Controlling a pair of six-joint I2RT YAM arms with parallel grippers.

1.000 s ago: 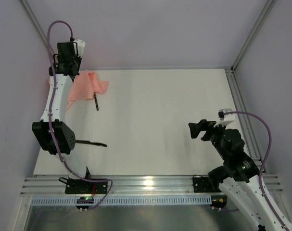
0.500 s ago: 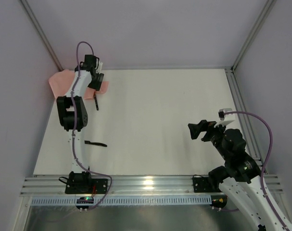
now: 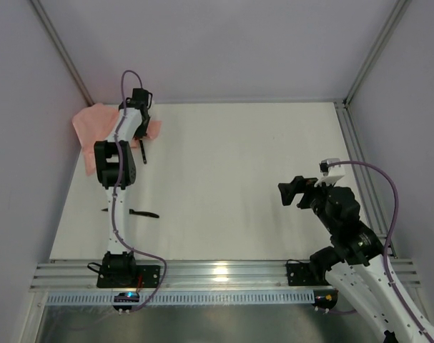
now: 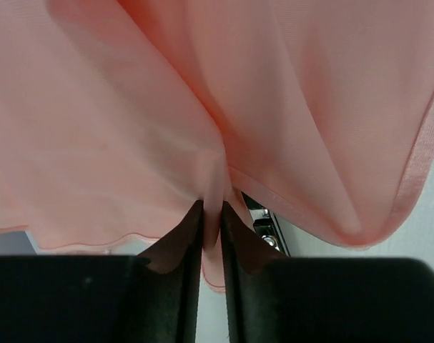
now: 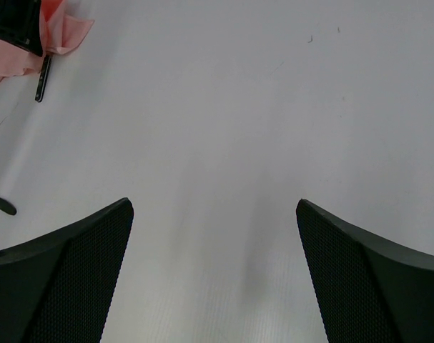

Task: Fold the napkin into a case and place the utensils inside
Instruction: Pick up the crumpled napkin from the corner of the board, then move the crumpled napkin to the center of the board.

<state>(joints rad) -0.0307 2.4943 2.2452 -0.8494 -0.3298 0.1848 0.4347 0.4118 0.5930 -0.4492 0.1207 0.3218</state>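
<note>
Loosely bunched, the napkin (image 3: 92, 123) sits at the far left corner of the white table (image 3: 238, 171), most of it spreading toward the left wall and a small flap showing just right of the left arm (image 3: 116, 168). The left gripper (image 4: 211, 209) is clamped on a gathered fold of it, the fingers (image 4: 189, 243) nearly together and the pink sheet draping above them in the wrist view. One black utensil (image 3: 143, 151) lies just near of that right flap, at or against its edge. The second utensil (image 3: 142, 213) lies well nearer, beside the left arm's lower link. Far off on the right side, the right gripper (image 3: 294, 191) hovers over bare table with its fingers spread wide, grasping nothing.
</note>
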